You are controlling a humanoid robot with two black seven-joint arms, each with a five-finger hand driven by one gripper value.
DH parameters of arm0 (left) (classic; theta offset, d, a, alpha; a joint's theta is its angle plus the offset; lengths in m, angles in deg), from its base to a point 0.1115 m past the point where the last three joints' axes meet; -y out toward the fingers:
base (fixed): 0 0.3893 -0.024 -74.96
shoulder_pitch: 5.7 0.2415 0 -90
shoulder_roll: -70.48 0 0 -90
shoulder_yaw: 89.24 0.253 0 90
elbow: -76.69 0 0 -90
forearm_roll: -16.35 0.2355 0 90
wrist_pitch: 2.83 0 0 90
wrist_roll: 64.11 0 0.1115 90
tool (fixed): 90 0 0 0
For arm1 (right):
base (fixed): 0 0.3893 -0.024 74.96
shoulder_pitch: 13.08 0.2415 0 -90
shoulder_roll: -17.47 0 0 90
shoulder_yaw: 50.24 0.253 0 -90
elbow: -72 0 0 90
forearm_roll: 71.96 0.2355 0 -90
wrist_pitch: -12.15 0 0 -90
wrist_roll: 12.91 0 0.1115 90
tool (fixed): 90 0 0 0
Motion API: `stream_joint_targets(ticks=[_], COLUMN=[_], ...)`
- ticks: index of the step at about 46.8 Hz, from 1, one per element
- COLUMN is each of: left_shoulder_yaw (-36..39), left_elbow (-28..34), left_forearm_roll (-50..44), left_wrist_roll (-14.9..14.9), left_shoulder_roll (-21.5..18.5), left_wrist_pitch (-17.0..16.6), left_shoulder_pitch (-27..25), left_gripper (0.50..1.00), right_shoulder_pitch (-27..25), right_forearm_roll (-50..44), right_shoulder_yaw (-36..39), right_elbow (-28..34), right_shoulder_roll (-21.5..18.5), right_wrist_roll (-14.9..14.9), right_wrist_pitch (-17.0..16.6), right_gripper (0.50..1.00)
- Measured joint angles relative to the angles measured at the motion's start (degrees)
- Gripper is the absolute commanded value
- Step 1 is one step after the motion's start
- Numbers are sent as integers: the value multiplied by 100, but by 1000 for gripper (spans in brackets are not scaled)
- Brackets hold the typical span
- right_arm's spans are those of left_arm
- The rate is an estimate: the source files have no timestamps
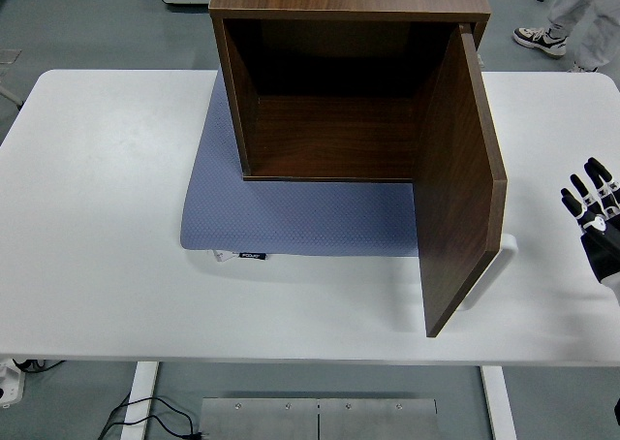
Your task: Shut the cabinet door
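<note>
The cabinet [334, 81] stands on a blue mat [291, 217], its door [460, 188] swung wide. Right of the door, the right hand [596, 222], fingers [581, 193] spread and empty, could shove the whole cabinet across the desk [97, 217].

Only print in view is a small dark tag [253, 256] w/ pale lettering at the near edge of the blue mat [291, 217], too small to read; nothing legible anywhere else.
</note>
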Motion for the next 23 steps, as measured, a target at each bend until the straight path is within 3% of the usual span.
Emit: stream_joint_targets(ticks=[23], left_shoulder_yaw=[0], left_elbow=[0], left_forearm_roll=[2], left_wrist_roll=[0], left_shoulder_roll=[0], left_wrist_pitch=[1], left_shoulder_pitch=[0], left_gripper=[1000], right_shoulder_pitch=[-9], right_forearm_roll=[1], right_shoulder_yaw=[0], right_elbow=[-6], right_shoulder_roll=[1], right_wrist_roll=[0], right_wrist_pitch=[-43], right_gripper=[1000])
